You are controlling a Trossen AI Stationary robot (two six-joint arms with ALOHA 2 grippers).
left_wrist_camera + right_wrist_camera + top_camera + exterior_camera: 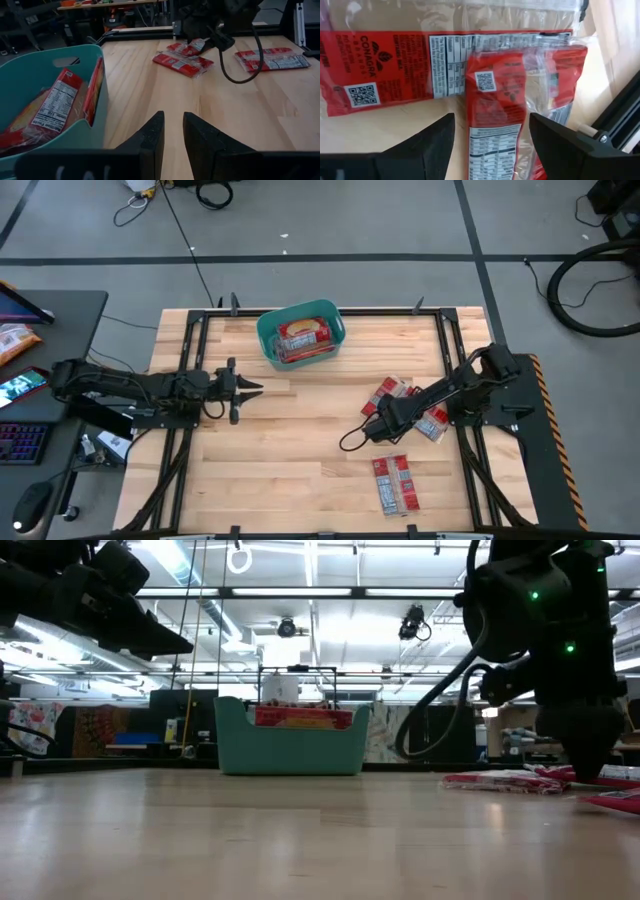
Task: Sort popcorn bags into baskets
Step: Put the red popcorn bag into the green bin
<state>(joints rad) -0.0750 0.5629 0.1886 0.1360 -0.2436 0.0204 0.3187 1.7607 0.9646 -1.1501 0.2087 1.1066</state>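
Note:
The teal basket [262,330] [290,750] [30,65] stands by the table's far edge with several red popcorn bags [302,338] [55,105] leaning inside it. A pile of bags [392,392] [182,62] lies flat on the right half. My right gripper [383,418] [491,132] [590,768] is low over this pile, open wide. Its fingers stand on either side of one red bag [495,100], which overlaps another bag [385,65]. One more bag lies nearer the near edge. My left gripper [255,389] [173,127] hovers near the basket, open by a narrow gap.
A black frame rail [455,350] runs along the table's right side, close to the right arm. A cable loop [350,442] hangs from the right wrist toward the table's middle. Bare wood [300,440] spans the middle. A side desk with an orange packet [15,340] stands off the left edge.

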